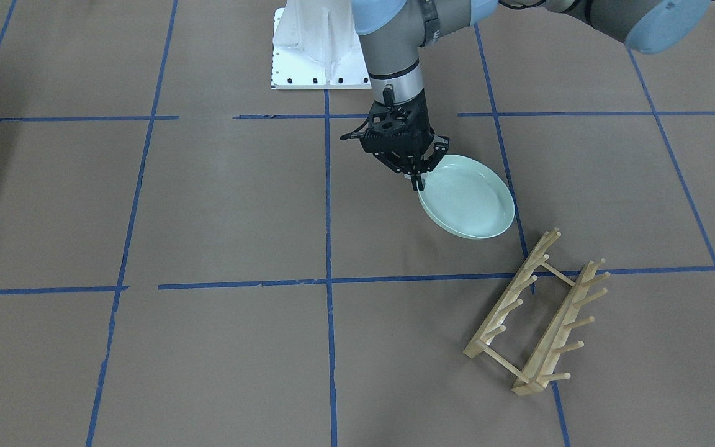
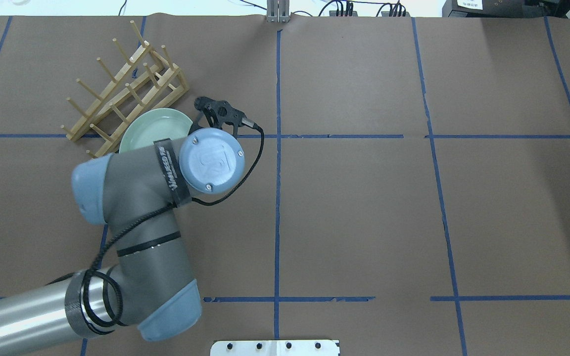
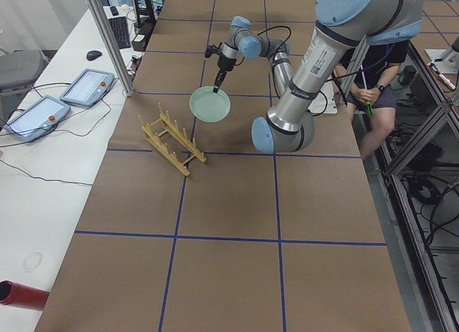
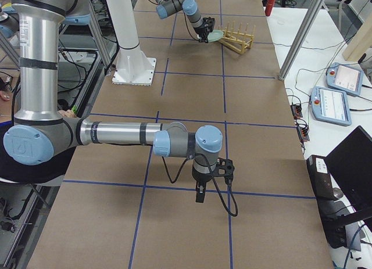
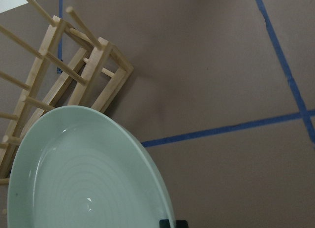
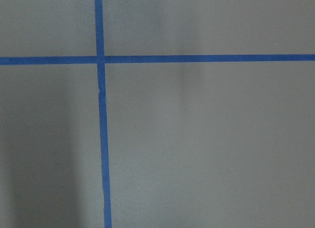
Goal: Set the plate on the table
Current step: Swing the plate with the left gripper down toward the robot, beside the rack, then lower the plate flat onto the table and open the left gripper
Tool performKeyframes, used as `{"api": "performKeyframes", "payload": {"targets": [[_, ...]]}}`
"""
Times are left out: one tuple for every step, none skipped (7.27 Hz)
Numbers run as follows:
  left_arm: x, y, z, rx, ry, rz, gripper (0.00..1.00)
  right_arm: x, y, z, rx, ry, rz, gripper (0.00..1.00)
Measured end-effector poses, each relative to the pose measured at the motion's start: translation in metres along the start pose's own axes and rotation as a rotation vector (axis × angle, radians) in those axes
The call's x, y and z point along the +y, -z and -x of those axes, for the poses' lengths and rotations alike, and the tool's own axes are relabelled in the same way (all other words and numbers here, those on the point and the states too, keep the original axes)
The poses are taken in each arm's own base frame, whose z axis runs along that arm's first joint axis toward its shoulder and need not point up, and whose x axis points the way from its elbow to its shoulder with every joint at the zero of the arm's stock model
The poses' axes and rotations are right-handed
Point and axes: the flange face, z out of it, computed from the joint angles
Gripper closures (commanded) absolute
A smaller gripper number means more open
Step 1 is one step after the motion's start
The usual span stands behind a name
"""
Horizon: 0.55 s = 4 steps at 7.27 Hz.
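Your light is bright and even, shadows soft on the brown paper table [image 1: 208, 205]. A glint marks the mint-green glazed plate [image 5: 83, 174].

plate [image 1: 468, 197]: glazed, glossy, smooth, faint concentric rings seen in the glaze | table [image 1: 227, 205]: covered in matt brown paper | tape lines [image 1: 328, 205]: blue, smooth | peg rack [image 1: 537, 313]: pale bare wood, matt | left gripper [image 1: 418, 184]: matt black plastic | robot base [image 1: 317, 46]: white painted metal

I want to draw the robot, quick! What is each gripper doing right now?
Left gripper: closed on the mint-green plate, at its rim.
Right gripper: open and empty.
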Motion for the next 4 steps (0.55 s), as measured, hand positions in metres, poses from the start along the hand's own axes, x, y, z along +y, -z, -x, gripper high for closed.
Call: {"api": "performKeyframes", "payload": {"targets": [[0.019, -0.017, -0.020, -0.042, -0.049, 0.000, 1.00, 0.000, 0.000, 0.000, 0.000, 0.000, 0.000, 0.00], [0.033, -0.031, -0.034, -0.069, -0.081, 0.007, 1.00, 0.000, 0.000, 0.000, 0.000, 0.000, 0.000, 0.00], [0.040, -0.044, -0.041, -0.088, -0.097, 0.010, 0.01, 0.000, 0.000, 0.000, 0.000, 0.000, 0.000, 0.00], [0.044, -0.055, -0.048, -0.093, -0.104, 0.007, 0.00, 0.000, 0.000, 0.000, 0.000, 0.000, 0.000, 0.00]]}}
